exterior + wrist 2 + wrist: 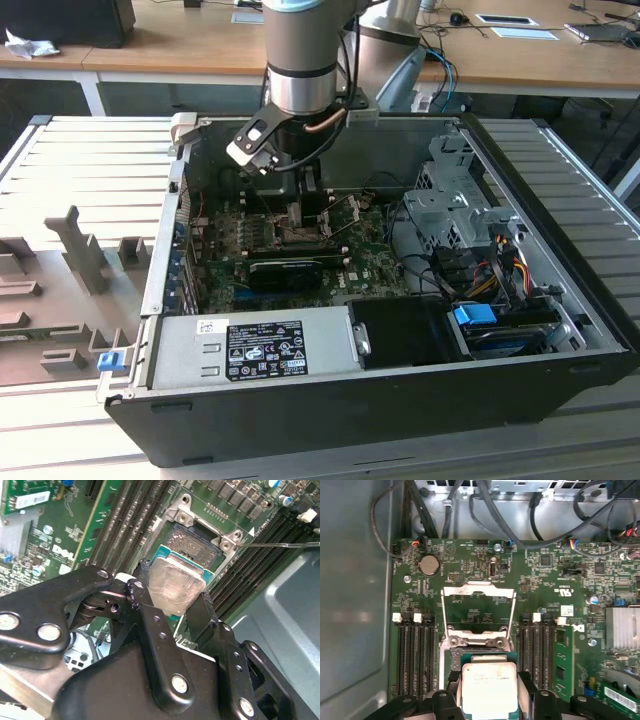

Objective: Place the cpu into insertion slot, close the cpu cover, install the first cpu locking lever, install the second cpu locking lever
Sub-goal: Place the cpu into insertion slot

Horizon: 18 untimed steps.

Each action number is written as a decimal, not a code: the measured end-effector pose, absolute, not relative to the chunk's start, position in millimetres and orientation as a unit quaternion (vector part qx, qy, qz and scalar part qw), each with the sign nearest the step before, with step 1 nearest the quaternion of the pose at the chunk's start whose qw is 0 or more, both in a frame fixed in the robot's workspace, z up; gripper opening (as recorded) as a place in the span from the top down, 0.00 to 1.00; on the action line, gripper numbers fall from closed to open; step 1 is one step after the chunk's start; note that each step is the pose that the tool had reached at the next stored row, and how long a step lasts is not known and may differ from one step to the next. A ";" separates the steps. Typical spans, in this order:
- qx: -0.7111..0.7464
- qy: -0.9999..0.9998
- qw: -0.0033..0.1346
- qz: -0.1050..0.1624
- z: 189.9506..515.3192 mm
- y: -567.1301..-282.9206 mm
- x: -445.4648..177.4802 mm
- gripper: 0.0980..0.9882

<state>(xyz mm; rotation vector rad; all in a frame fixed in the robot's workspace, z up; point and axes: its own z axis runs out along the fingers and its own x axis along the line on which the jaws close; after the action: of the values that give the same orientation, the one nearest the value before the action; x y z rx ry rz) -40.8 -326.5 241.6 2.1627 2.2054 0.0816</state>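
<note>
1. gripper (172, 591) clamped on the cpu (176, 586); one black finger (150, 615) on each of two opposite edges; jaws chip-width apart; same grip in the first wrist view, gripper (489, 680), cpu (490, 692)
2. cpu: flat square; silvery-grey lid facing up; green substrate edge showing round it
3. insertion slot (195, 541) just beyond the chip; dark contact field exposed; cpu overlaps its near edge; can't tell if they touch
4. cpu cover (478, 588) flipped open past the slot; green board visible through its cut-out
5. memory slots (412, 650) on both sides of the socket
6. exterior view: gripper (300, 215) down inside the open computer case (400, 400); case holds the motherboard (370, 255), power supply (250, 345) at the front, drive cage (450, 195) at the exterior view's right
</note>
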 end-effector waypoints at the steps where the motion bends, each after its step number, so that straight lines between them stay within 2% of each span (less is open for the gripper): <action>1: 0.700 0.713 0.026 0.026 240.7 -324.4 -40.8 0.51; 18: 0.703 0.710 0.026 0.026 211.6 -319.2 -47.7 0.51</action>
<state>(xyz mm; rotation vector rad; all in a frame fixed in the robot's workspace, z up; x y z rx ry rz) -47.7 -319.2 211.6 2.1722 2.1957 0.0811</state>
